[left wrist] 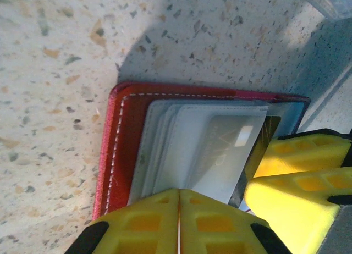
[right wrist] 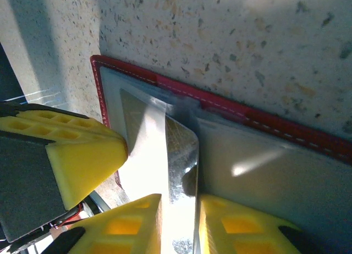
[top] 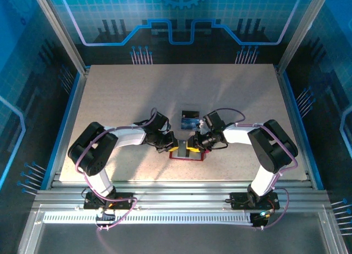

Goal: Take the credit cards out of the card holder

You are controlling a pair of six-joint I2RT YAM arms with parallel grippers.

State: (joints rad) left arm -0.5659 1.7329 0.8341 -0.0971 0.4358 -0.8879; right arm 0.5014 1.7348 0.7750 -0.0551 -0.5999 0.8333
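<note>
I am looking down at the speckled table [top: 110, 100], where both arms are bending in toward the middle of the near edge. The left arm [top: 99, 149] is reaching in from the left and the right arm [top: 264, 141] from the right.

The red wallet [top: 187, 155] is lying open and flat between them, close to the near edge of the table. From the left wrist I am seeing its stitched red border [left wrist: 118, 149] and its clear pockets [left wrist: 165, 149] stacked one over another. A pale card [left wrist: 220, 155] is sitting inside them.

A blue card [top: 190, 122] is lying in a clear container just beyond the wallet, apart from it.

The left hand [left wrist: 179, 196] is resting at the edge of the wallet's pockets. Its yellow fingers [left wrist: 137, 226] are pressing tightly together with no gap. I cannot tell whether a pocket flap is caught between them.

The right hand [right wrist: 179, 202] is sitting over the other half of the wallet [right wrist: 247, 116]. Its fingers [right wrist: 231, 226] are standing slightly apart, and a shiny card [right wrist: 181, 155] is poking out of a pocket into the gap. I cannot tell whether they are actually pinching it.
</note>
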